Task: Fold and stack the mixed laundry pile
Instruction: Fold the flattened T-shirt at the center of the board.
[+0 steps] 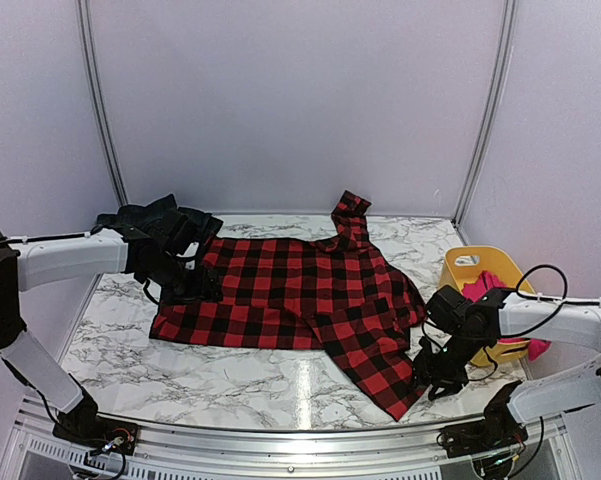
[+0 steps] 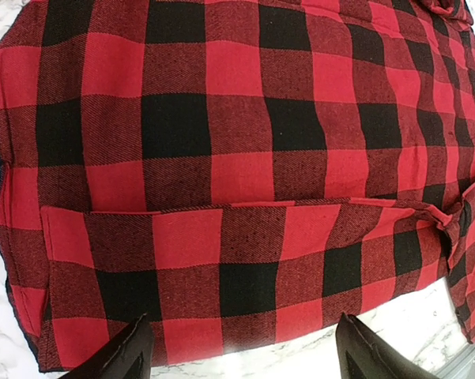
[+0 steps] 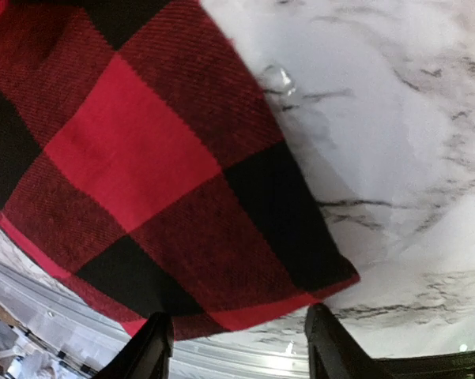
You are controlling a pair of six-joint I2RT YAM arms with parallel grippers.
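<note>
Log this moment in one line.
checked shirt: spread on table | left jaws: open above its left end | right jaws: open at its near-right corner | pink garment: in yellow tub

— Where does the top camera sit?
— High behind the arm bases, facing forward and down over the marble table point(image 1: 130, 350) towards the back wall. It is far enough to hold the whole red-and-black checked shirt point(image 1: 280, 290) and the yellow tub point(image 1: 458, 275).
— The left wrist?
— Near above the shirt's left end, looking down along it, left fingertips point(image 2: 126, 357) at the bottom edge.
— The right wrist?
— Nearer yet, steeply down on the shirt's near corner and bare marble, right fingertips point(image 3: 152, 351) at the bottom. All three share the shirt.
</note>
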